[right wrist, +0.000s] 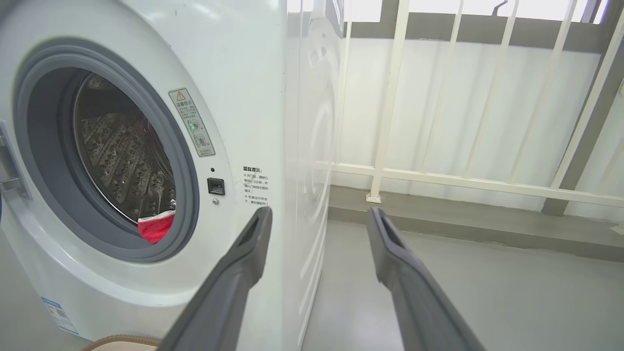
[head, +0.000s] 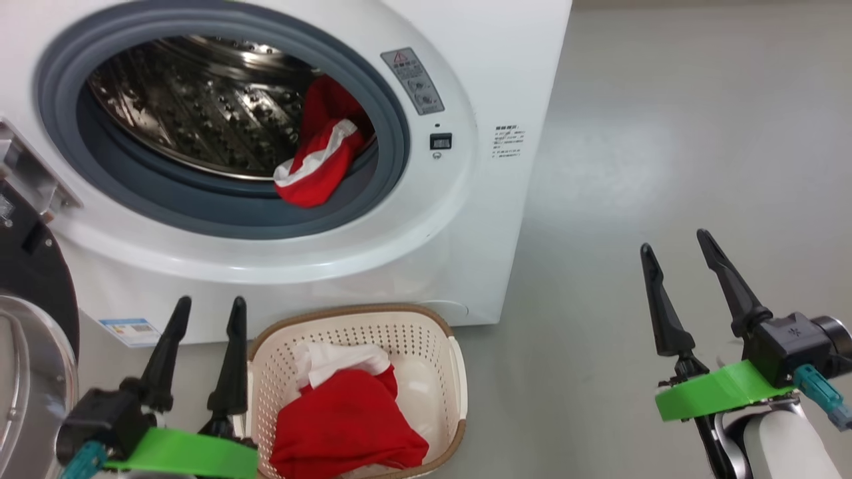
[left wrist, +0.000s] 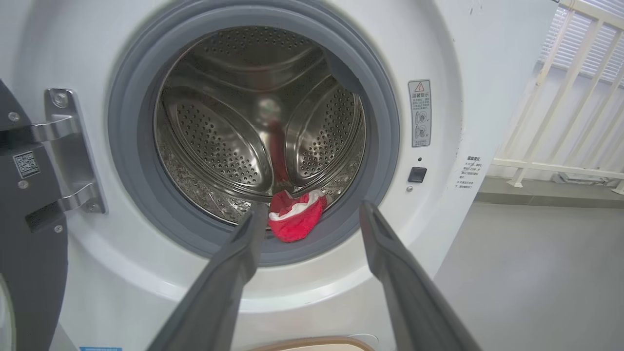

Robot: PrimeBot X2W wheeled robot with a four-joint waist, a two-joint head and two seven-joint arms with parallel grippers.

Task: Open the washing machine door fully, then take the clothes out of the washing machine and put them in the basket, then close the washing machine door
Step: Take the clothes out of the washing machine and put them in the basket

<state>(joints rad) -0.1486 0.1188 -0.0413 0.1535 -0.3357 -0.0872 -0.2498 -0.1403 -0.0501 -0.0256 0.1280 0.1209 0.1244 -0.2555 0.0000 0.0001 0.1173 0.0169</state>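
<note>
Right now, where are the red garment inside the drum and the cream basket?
Red-and-white cloth garment [head: 309, 186]: head view, on its red lower fold.
Cream perforated plastic basket [head: 373, 332]: head view, on its back wall.

A grey sticker [head: 413, 81] on the white front of the washing machine [head: 479, 219], just right of the drum opening, carries a red warning triangle with an exclamation mark. Below it are a line of characters and two round pictograms, all too small to read. Further right on the same front is a short block of dark print [head: 509, 141] in several lines, also illegible. A blue label [head: 130, 329] at the machine's base has print too fine to make out. A small QR code [left wrist: 26, 164] sits on the inner face of the open door [left wrist: 34, 253], beside the hinge.
</note>
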